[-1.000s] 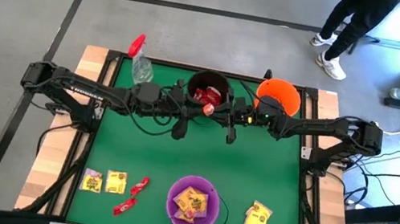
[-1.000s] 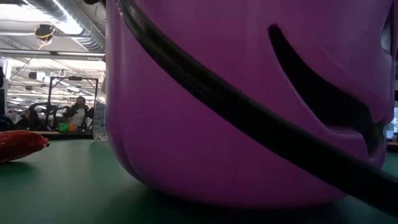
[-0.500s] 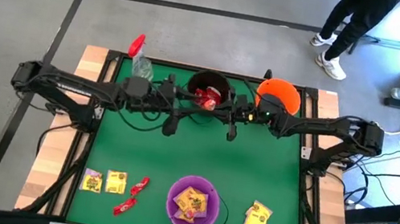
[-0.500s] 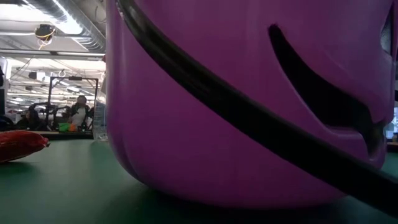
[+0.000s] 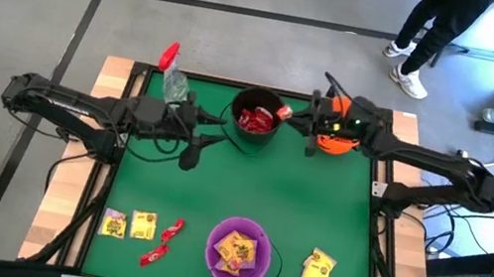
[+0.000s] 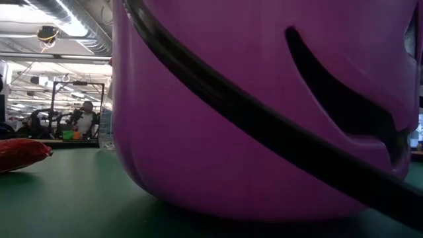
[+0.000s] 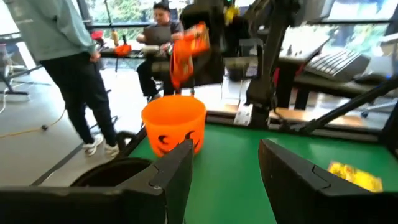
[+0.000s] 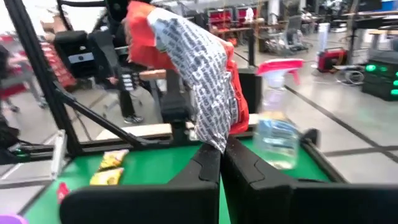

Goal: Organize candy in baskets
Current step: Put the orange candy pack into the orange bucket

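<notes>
Now the right gripper [image 8: 219, 163] was pinched tight on an orange-red wrapped candy packet [image 8: 193, 81], which stood up from its fingertips. In the high view that gripper [image 5: 287, 115] sat between the small round black plastic bucket [image 5: 254, 118] and the small round orange plastic bucket [image 5: 343, 122], its arm reaching over the orange one. The orange bucket looked the likelier drop, lying just behind the pincer. The left gripper [image 7: 224, 162] stood spread and empty, beside the black bucket.
</notes>
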Motion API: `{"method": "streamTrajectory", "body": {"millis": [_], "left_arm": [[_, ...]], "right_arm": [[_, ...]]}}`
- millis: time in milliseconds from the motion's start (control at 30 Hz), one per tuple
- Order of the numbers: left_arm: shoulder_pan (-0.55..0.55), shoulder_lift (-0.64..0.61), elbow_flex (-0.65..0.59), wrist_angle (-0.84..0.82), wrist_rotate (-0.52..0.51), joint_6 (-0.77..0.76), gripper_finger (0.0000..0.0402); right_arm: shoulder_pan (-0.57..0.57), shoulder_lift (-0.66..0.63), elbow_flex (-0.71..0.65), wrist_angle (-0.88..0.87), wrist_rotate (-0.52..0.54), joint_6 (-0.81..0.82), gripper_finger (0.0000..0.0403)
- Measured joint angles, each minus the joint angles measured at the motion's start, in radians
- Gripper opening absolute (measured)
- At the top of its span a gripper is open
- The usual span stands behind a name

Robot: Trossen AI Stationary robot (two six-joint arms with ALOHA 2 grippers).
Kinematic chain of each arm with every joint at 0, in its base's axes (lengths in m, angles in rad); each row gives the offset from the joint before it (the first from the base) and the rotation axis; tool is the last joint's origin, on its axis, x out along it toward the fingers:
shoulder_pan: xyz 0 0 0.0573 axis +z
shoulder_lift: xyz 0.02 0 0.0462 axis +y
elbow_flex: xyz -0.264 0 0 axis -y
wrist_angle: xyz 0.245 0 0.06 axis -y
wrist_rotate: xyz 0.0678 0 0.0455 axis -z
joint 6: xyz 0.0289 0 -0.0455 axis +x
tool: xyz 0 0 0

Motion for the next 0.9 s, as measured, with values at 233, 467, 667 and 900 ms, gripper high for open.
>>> {"method": "streamTrajectory", "body": {"millis": [233, 467, 667, 900], "left_arm": [[-0.026, 0.001, 0.0, -0.063, -0.01, 0.014, 0.017], [-0.031, 0.001, 0.0, -0.12, -0.038, 0.026, 0.017], [-0.031, 0.001, 0.0, -0.139, -0.061, 0.033, 0.017], [-0.031, 0.001, 0.0, -0.138, -0.067, 0.043, 0.017]], "right_arm": [[-0.126, -0.182, -0.043, -0.18, -0.023, -0.048, 0.0004], [-0.274, -0.367, -0.222, -0.2, -0.008, 0.001, 0.0004], [-0.346, -0.492, -0.304, -0.404, 0.248, 0.008, 0.0004], [-0.356, -0.52, -0.304, -0.608, 0.474, 0.013, 0.0007]]}}
